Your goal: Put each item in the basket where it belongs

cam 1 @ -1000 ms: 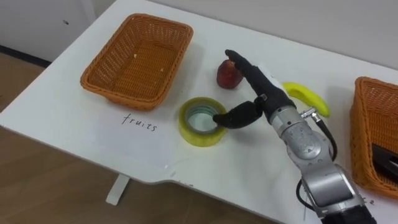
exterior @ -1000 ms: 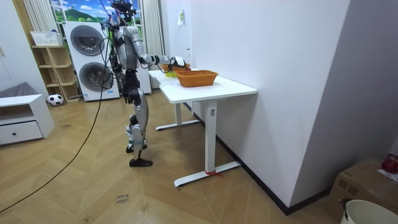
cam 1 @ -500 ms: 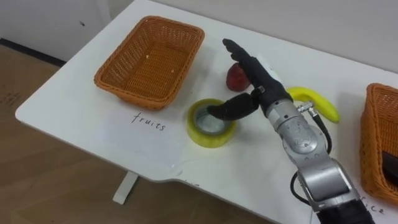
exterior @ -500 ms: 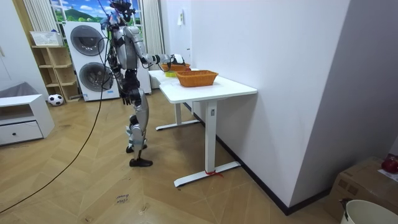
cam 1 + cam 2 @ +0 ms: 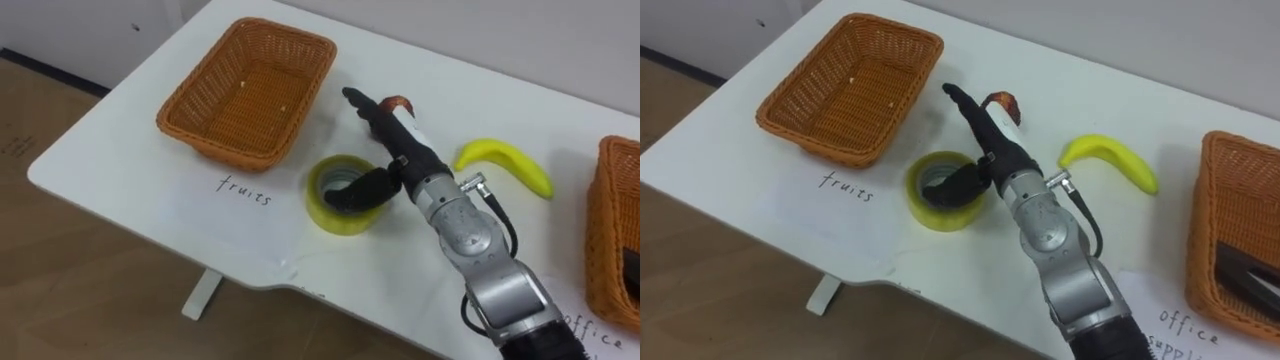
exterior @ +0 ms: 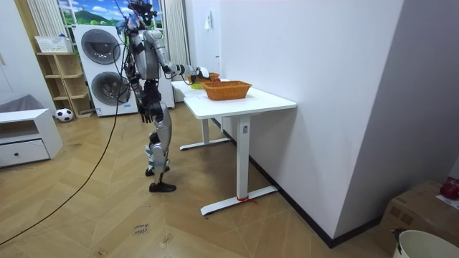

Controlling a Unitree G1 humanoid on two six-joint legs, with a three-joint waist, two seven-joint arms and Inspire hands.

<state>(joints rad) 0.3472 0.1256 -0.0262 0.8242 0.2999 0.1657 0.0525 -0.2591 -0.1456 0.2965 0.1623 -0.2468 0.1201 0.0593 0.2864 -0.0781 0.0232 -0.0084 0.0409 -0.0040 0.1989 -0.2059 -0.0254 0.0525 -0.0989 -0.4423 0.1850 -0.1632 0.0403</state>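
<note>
A yellow tape roll (image 5: 338,222) lies flat on the white table (image 5: 130,170), in front of the empty wicker basket (image 5: 205,135) labelled fruits. My right hand (image 5: 402,152) hovers over the roll, open: the thumb dips into its hole while the straight fingers reach past it and hide most of a red apple (image 5: 401,102). To the right of the hand lies a yellow banana (image 5: 505,160). At the right edge stands a second wicker basket (image 5: 1200,215) with a dark object (image 5: 1245,270) inside. In the room view I stand at the table's long side, arm stretched out over it.
Handwritten labels mark the table in front of each basket. The table's near edge (image 5: 250,275) runs close below the tape roll, with wooden floor beneath. A wall borders the table's far side.
The camera has shifted. My right hand has moved left over the tape roll: the thumb went from its right rim into the hole, and the fingers now cover the apple.
</note>
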